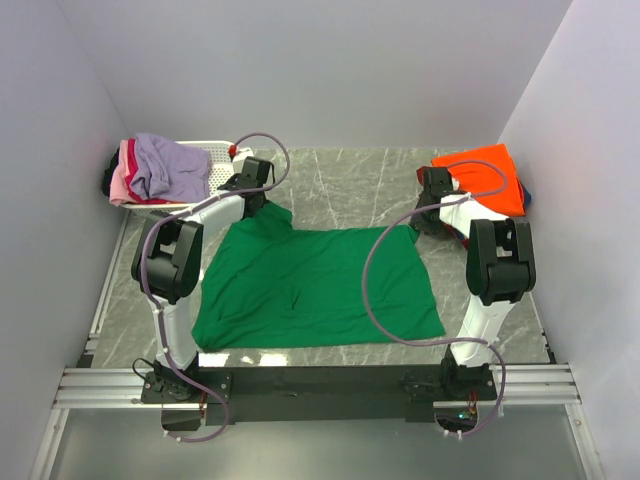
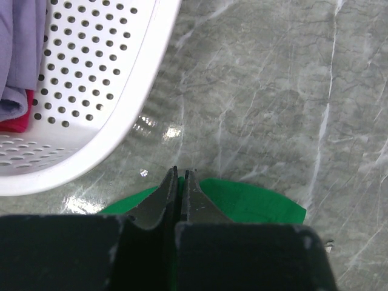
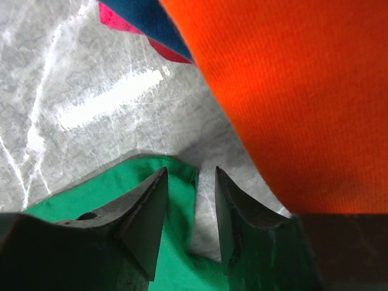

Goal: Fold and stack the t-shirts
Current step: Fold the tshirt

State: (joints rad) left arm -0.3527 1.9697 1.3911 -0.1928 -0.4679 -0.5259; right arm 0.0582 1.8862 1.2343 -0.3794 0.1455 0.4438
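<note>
The bright green t-shirt (image 1: 310, 285) lies spread flat in the middle of the table. My left gripper (image 1: 263, 204) is at its far left corner, jaws shut with a thin strip of green cloth (image 2: 254, 203) between them (image 2: 180, 173). My right gripper (image 1: 431, 222) is at the far right corner, open, its fingers either side of the green shirt's edge (image 3: 179, 203) in the right wrist view (image 3: 191, 176). The orange t-shirt (image 1: 485, 175) tops a folded pile at the far right, over navy (image 3: 156, 24) and red (image 3: 116, 19) shirts.
The white slotted basket (image 1: 218, 153) stands at the far left, holding lavender (image 1: 165, 165) and pink (image 1: 122, 182) shirts; its rim (image 2: 130, 91) is close to my left gripper. Grey walls enclose the marble table on three sides.
</note>
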